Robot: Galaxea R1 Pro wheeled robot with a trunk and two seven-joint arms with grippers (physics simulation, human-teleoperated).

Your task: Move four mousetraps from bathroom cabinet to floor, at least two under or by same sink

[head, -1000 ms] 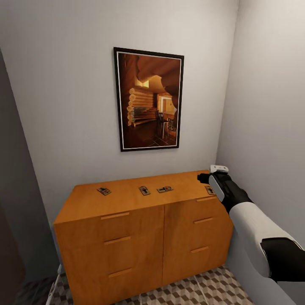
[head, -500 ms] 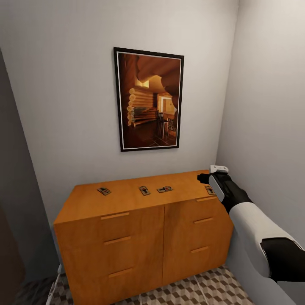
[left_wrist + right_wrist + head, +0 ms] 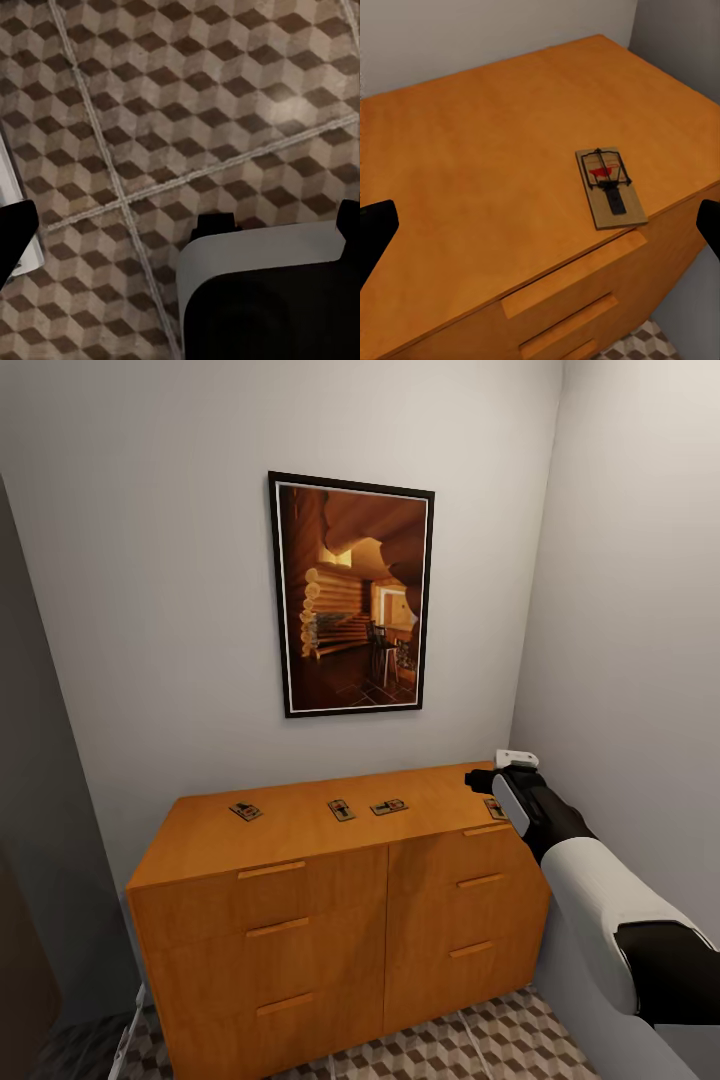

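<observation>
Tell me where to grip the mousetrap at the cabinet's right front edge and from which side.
Probably take the mousetrap across its long bare wooden edges, coming from above: it lies flat on the cabinet top, and its wire frame and red spot sit mid-board. The right hand hovers nearby.

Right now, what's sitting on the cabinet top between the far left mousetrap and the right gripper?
In the head view, two more mousetraps, one and another, lie between the leftmost mousetrap and the right gripper, on bare orange wood.
</observation>
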